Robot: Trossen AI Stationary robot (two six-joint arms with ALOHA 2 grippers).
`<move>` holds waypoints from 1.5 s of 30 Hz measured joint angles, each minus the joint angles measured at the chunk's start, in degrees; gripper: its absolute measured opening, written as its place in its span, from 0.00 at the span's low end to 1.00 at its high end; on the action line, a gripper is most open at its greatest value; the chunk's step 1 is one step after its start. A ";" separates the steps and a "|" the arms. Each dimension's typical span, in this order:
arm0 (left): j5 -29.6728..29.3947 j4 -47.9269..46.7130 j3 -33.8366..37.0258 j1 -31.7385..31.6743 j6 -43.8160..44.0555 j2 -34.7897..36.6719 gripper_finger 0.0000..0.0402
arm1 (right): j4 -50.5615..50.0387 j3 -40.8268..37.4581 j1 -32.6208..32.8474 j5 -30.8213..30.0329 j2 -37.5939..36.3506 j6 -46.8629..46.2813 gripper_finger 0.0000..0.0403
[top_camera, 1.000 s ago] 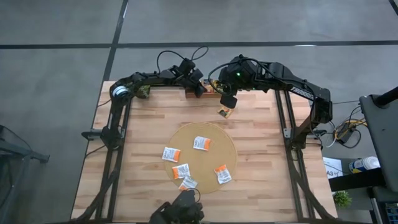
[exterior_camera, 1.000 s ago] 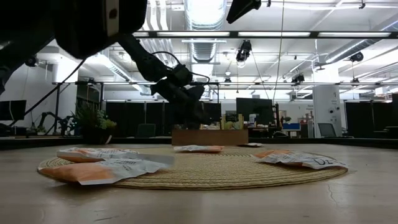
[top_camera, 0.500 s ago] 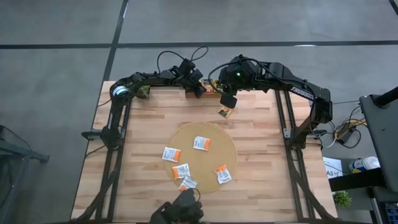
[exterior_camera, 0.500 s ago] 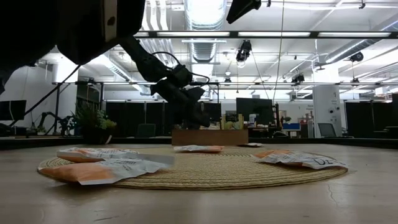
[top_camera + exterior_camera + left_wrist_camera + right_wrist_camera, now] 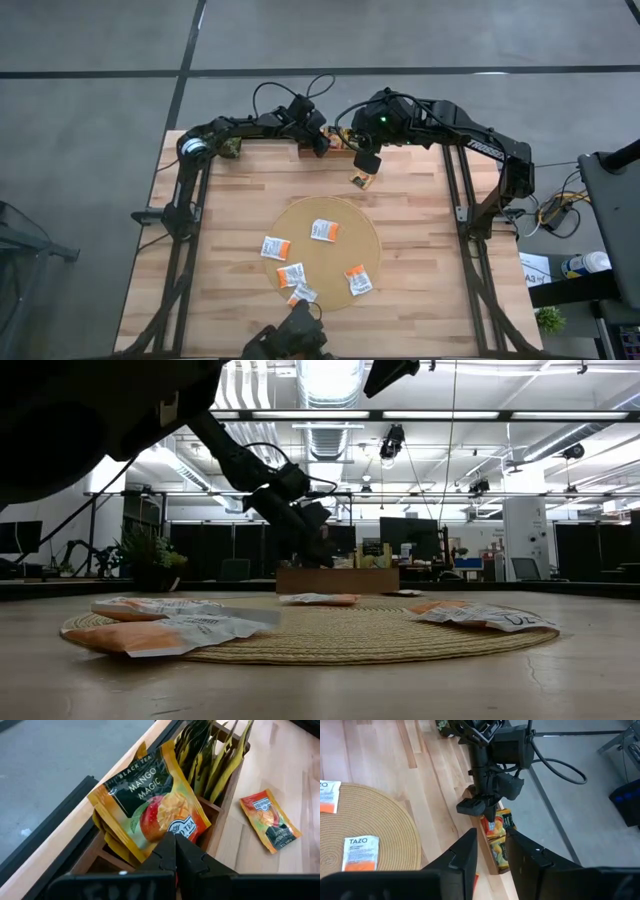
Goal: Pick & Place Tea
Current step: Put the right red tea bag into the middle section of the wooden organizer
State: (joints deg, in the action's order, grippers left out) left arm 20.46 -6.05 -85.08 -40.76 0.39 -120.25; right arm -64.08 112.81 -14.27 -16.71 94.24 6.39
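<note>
At the tray (image 5: 220,815), a sachet (image 5: 155,810) is pinched in the left gripper (image 5: 175,851); a straight lift is advised, the right gripper (image 5: 491,851) standing part-open, empty.

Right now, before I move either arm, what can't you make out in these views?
- Wooden tray: compartment count, cut by the left wrist view's edge and covered by the mango sachet in the left tool.
</note>
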 joint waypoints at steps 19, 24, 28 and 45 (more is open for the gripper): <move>4.09 -1.74 0.00 0.97 3.25 0.00 0.00 | 0.10 0.00 -0.03 -1.49 0.00 0.04 0.22; 3.90 -1.85 0.09 1.49 2.30 0.00 0.00 | 0.08 0.00 -0.03 -1.49 0.00 0.24 0.23; 1.16 -0.75 0.13 1.67 0.96 0.00 0.00 | 0.05 0.00 0.01 -1.49 0.00 0.15 0.24; 0.48 1.62 -0.03 2.74 2.89 -2.72 0.00 | -0.01 0.00 0.01 -1.49 0.00 -0.36 0.21</move>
State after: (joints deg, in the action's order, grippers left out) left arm 20.94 -4.44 -85.11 -38.02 3.28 -122.97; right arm -64.10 112.81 -14.26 -18.20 94.24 6.03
